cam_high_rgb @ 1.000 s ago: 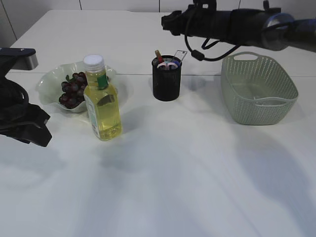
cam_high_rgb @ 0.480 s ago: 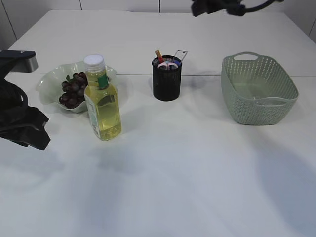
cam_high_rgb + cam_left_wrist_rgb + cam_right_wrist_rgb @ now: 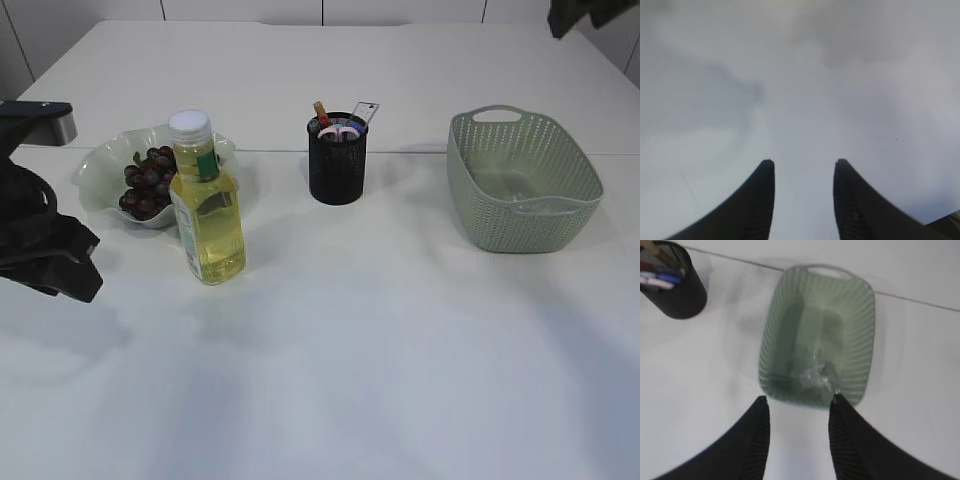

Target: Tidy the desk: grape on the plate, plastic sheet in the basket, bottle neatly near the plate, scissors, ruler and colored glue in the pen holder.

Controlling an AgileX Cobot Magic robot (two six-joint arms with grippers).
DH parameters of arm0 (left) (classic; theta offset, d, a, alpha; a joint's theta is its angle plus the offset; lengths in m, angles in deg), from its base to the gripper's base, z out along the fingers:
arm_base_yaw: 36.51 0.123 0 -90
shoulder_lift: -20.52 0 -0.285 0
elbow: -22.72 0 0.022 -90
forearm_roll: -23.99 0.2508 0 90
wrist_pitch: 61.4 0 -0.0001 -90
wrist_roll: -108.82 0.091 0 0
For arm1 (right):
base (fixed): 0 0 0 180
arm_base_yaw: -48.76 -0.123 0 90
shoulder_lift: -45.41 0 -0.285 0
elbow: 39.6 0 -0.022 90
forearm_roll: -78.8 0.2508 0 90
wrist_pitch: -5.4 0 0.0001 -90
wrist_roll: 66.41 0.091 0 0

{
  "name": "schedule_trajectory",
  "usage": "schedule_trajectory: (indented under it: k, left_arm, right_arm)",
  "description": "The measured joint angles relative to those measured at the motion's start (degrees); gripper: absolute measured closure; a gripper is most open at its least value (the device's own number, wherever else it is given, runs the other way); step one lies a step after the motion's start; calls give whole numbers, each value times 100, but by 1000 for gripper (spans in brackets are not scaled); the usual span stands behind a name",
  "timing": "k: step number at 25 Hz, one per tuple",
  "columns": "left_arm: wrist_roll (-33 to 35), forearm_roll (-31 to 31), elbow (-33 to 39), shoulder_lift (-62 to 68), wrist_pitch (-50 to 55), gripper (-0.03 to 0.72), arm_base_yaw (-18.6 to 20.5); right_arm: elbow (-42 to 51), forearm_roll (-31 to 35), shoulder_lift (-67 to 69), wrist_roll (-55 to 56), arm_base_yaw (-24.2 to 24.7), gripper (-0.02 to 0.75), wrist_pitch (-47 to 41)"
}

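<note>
Since a moment ago my right arm has swung away from above the pen holder [image 3: 338, 160]; only a dark scrap of it shows at the top right corner of the exterior view. Its wrist camera now looks down into the basket [image 3: 860, 305], and my right gripper [image 3: 797, 402] has its ribbed black jaws apart, holding nothing. My left gripper [image 3: 804, 167] has not shifted: jaws parted, empty, over bare white counter [image 3: 380, 340].

Nothing on the counter has changed place. Dark grapes [image 3: 146, 182] lie heaped on a pale, wavy-rimmed plate [image 3: 98, 165]. Just in front stands the clear bottle [image 3: 206, 203] of yellow liquid, upright, white-capped. In the black cylindrical pen holder sit red and blue handles and a thin metal-looking piece; I cannot tell them apart. A crumpled, glinting scrap in the ribbed green basket is probably the plastic sheet [image 3: 817, 378], though the view is blurred.
</note>
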Motion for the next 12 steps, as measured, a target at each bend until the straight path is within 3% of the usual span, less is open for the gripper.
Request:
schedule_trajectory:
  k: [12]
  left_arm:
    - [-246, -11, 0, -298, -126, 271, 0]
  right_arm:
    - [3147, -321, -2431, 22, 0, 416, 39]
